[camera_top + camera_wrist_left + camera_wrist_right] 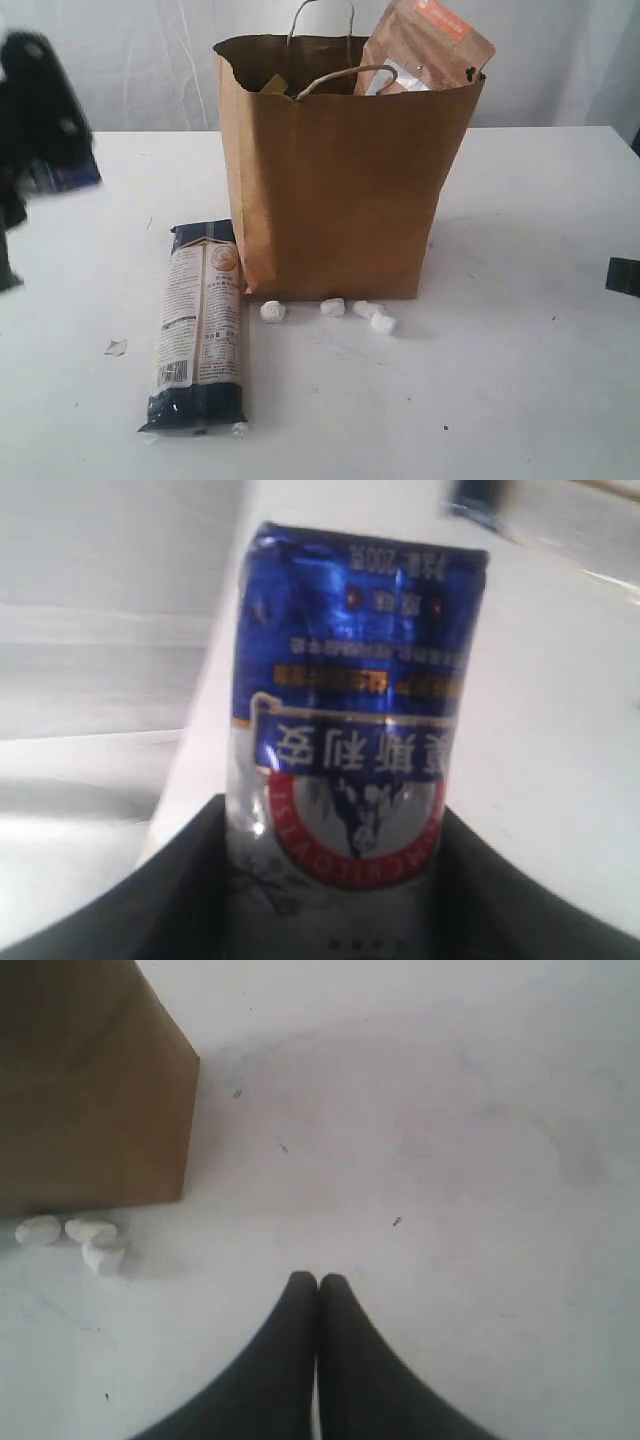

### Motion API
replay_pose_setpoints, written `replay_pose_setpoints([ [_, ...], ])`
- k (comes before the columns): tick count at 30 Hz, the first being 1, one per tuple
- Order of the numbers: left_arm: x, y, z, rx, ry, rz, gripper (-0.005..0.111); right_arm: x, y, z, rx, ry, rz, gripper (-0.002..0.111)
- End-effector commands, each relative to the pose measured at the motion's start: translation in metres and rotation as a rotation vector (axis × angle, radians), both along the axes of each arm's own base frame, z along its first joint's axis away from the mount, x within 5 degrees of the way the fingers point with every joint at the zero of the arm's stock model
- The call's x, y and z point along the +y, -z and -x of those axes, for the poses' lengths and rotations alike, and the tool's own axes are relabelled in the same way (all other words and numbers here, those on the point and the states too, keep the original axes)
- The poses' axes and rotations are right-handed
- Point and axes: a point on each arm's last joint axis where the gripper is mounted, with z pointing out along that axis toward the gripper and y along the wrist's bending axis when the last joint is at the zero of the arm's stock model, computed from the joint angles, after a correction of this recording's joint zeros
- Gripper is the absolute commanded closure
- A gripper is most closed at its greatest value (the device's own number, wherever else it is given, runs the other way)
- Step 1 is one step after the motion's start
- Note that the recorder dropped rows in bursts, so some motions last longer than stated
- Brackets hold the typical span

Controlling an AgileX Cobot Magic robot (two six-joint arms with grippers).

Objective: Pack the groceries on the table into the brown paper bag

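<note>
So the left claw [335,815] is clamped on a shiny blue foil packet [360,660]. The right claw [318,1282] is pinched together, empty, over bare surface [450,1140]. Up front the pasta packet [200,325] lies flat, just left of the brown paper bag [340,180]; a kraft pouch [430,45] pokes out its top. Right side's wide open.
</note>
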Motion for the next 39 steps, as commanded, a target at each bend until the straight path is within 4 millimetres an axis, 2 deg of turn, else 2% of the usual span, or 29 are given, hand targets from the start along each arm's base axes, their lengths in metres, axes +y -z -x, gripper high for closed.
replay_pose_setpoints([
  [1, 0.009, -0.046, -0.011, -0.411, 0.022, 0.304, 0.107, -0.001, 0.001, 0.000, 0.006, 0.000, 0.004, 0.108],
  [4, 0.011, -0.063, -0.021, -0.575, 0.095, 0.490, 0.107, 0.000, 0.002, 0.000, 0.010, -0.002, 0.003, 0.108],
  [7, 0.022, -0.063, -0.039, -0.604, 0.008, 0.636, 0.107, 0.000, 0.002, 0.001, 0.012, -0.002, 0.003, 0.108],
  [9, 0.027, -0.059, -0.054, -0.588, -0.065, 0.726, 0.107, 0.000, 0.002, 0.001, 0.016, -0.004, 0.003, 0.108],
  [12, 0.027, -0.053, -0.081, -0.523, -0.056, 0.776, 0.107, 0.000, 0.003, 0.002, 0.029, -0.009, 0.001, 0.108],
  [16, 0.012, -0.060, -0.110, -0.416, 0.116, 0.851, 0.107, 0.001, 0.005, 0.003, 0.054, -0.018, -0.002, 0.108],
  [20, -0.002, -0.072, -0.122, -0.328, 0.229, 1.034, 0.107, 0.001, 0.005, 0.004, 0.063, -0.021, -0.003, 0.108],
  [23, -0.004, -0.076, -0.125, -0.285, 0.161, 1.235, 0.107, 0.001, 0.005, 0.004, 0.067, -0.023, -0.004, 0.108],
  [28, 0.009, -0.073, -0.133, -0.294, -0.120, 1.487, 0.107, 0.002, 0.005, 0.004, 0.069, -0.024, -0.004, 0.108],
  [31, 0.009, -0.069, -0.136, -0.280, -0.147, 1.516, 0.107, 0.002, 0.006, 0.005, 0.079, -0.028, -0.005, 0.108],
  [33, 0.000, -0.065, -0.137, -0.230, -0.058, 1.471, 0.107, 0.002, 0.007, 0.005, 0.088, -0.031, -0.007, 0.108],
  [36, -0.016, -0.059, -0.136, -0.169, 0.200, 1.282, 0.107, 0.003, 0.008, 0.006, 0.101, -0.036, -0.008, 0.108],
  [39, -0.031, -0.054, -0.134, -0.122, 0.405, 1.213, 0.107, 0.003, 0.008, 0.007, 0.110, -0.039, -0.009, 0.108],
])
